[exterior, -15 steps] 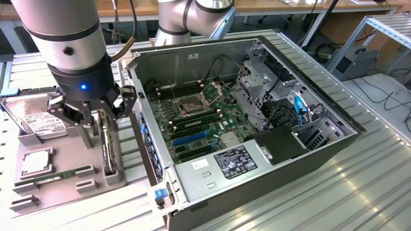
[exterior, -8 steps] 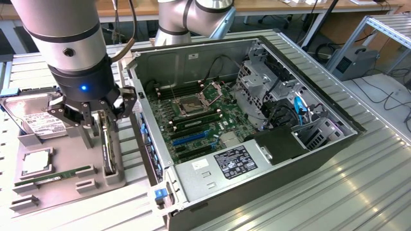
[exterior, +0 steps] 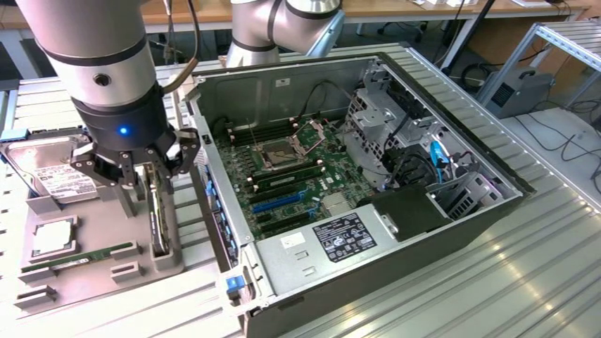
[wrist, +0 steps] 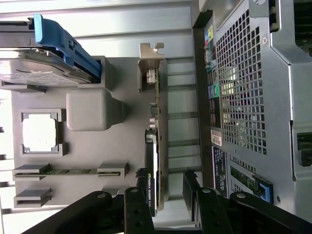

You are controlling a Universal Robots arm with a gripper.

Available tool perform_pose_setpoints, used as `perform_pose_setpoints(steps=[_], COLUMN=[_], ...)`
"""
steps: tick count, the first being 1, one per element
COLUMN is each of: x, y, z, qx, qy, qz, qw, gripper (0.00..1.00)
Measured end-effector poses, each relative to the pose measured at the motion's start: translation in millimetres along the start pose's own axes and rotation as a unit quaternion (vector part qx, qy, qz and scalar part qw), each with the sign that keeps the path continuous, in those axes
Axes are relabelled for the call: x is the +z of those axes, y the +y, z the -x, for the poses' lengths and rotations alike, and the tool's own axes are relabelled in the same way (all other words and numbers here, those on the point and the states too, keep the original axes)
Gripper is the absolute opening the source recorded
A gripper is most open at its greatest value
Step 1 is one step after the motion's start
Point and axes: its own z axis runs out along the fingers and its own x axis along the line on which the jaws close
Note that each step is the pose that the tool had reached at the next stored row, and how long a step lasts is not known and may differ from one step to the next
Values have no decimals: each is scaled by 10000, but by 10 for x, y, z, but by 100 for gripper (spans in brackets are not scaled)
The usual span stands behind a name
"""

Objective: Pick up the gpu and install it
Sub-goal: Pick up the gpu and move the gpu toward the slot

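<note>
The gpu (exterior: 156,224) (wrist: 157,146) stands on its long edge in a slot of a grey holder tray (exterior: 94,278) (wrist: 87,152). It is just beside the open computer case (exterior: 376,232) (wrist: 253,97), on the exterior view's left of it. In the wrist view the card runs parallel to the case's perforated rear panel, with its silver bracket at the end away from the gripper. The gripper (exterior: 148,191) (wrist: 165,186) hangs over the card with its black fingers (wrist: 139,204) spread apart, one on each side of the board and not closed on it. It holds nothing.

Farther from the case, the same tray carries a hard drive (exterior: 52,176) (wrist: 34,73) with a blue clip, a processor (exterior: 52,238) (wrist: 40,132) and a green RAM stick (exterior: 80,257) (wrist: 68,171). Inside the case lies a green motherboard (exterior: 291,179). The case and the tray both rest on a ribbed metal desk (exterior: 488,282).
</note>
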Motion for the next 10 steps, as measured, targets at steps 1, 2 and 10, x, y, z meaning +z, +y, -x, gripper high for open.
perform_pose_setpoints(steps=[1, 2, 10], x=[2, 4, 25], y=[0, 0, -1], z=[0, 0, -2], qx=[0, 0, 0], qy=[0, 0, 0], qz=[0, 0, 0], qw=[10000, 10000, 10000], gripper=[42, 42, 42])
